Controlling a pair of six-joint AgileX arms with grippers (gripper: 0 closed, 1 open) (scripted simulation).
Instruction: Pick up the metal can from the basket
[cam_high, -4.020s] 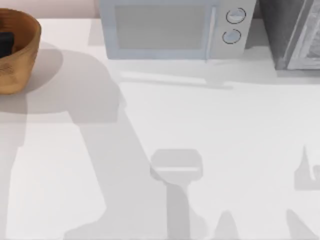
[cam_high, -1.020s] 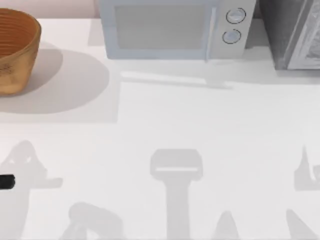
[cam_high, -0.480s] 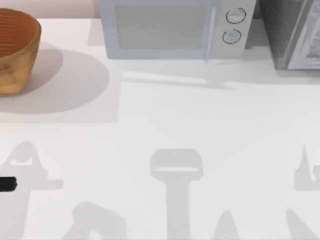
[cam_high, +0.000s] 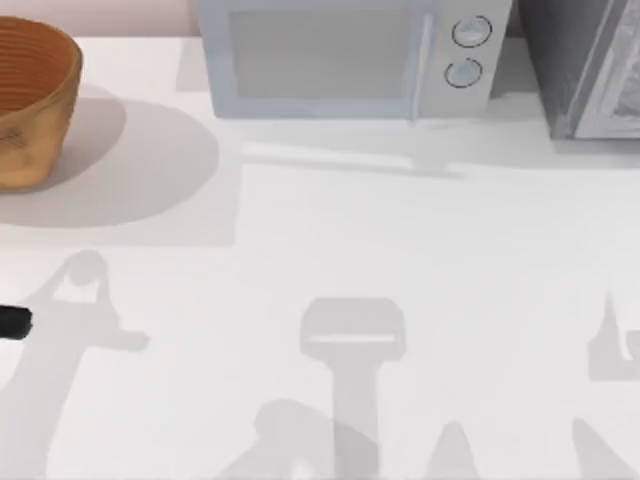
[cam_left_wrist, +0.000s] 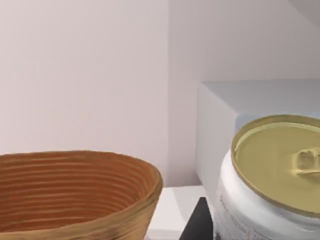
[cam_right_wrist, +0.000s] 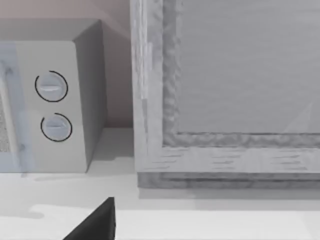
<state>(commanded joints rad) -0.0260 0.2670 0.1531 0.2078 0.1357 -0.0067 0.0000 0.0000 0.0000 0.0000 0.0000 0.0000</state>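
Note:
The metal can hangs close to the left wrist camera, gold ring-pull lid up and whitish side below. It is outside the basket and beside it, level with the rim. My left gripper shows as a black tip at the table's left edge, in front of the basket. It is shut on the can, and one dark finger shows against the can's side. My right gripper is parked at the right, facing the grey cabinet.
A pale blue-white microwave with two knobs stands at the back centre. A grey cabinet fills the back right corner. Arm shadows lie across the white table.
Four seconds ago the left gripper was inside the basket; it has come out to the table's left edge. Over the last second its tip and shadow shifted towards the back.

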